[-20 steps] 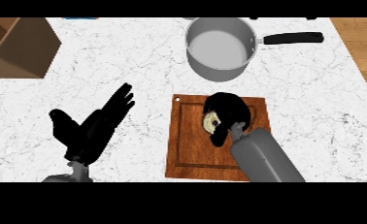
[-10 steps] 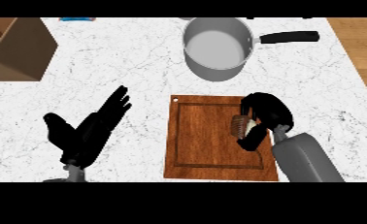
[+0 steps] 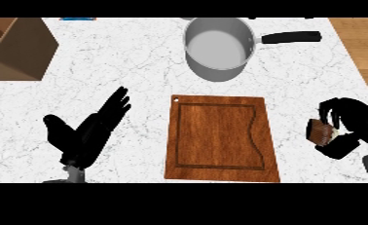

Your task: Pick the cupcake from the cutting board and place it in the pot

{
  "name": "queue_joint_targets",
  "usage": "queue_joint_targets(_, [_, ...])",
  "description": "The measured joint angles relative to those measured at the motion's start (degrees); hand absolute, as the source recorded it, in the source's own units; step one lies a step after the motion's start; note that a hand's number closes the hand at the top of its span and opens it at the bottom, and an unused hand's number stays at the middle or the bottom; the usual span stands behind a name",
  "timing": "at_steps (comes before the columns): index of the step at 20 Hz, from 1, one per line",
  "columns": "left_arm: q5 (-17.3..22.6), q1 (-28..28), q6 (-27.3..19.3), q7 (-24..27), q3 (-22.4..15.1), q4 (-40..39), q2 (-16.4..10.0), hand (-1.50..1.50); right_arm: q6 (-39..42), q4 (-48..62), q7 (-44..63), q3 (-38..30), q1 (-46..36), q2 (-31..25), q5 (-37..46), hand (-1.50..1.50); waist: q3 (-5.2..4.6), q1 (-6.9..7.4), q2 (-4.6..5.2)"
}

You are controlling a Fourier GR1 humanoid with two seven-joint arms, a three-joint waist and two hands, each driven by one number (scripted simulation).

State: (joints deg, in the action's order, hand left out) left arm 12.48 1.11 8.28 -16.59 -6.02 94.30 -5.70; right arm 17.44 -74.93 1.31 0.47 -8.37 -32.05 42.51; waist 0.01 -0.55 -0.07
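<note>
My right hand (image 3: 345, 124) is at the right edge of the head view, to the right of the wooden cutting board (image 3: 221, 139), with its fingers curled round the cupcake (image 3: 321, 131). The cupcake's brown ribbed wrapper and a bit of pale top show between fingers and thumb. Nothing lies on the board's brown surface. The grey pot (image 3: 218, 47) stands behind the board, its black handle (image 3: 291, 37) pointing right; its inside is bare. My left hand (image 3: 86, 131) rests open at the lower left, fingers straight and pointing up to the right.
A wooden box (image 3: 23, 48) stands at the left edge of the white marble counter (image 3: 115, 68). A small blue item (image 3: 77, 19) lies at the far back left. A wood floor strip (image 3: 352, 39) shows beyond the counter's right edge.
My right hand has carried the cupcake off the cutting board to the right, out to the view's right edge. The left hand has barely shifted.
</note>
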Motion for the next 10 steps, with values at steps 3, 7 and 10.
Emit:
queue_joint_targets(3, [-0.57,0.27,-0.56,-0.19,-0.55,0.52,0.58,0.0,-3.5,-3.17,1.0,-3.28,0.75,-1.36,0.57,1.5,0.0,-0.06,-0.08])
queue_joint_targets(7, [-0.49,1.17,-0.58,-0.72,-0.61,1.9,0.51,0.0,-3.31,-9.85,1.78,-9.22,1.07,-3.93,-2.88,1.5,-0.04,-0.24,-0.21])
queue_joint_targets(10, [-1.13,0.65,-1.01,-0.77,-0.8,1.3,0.88,0.0,-2.23,-15.14,1.34,-12.88,1.1,-4.87,-6.32,1.5,-0.03,-0.32,-0.2])
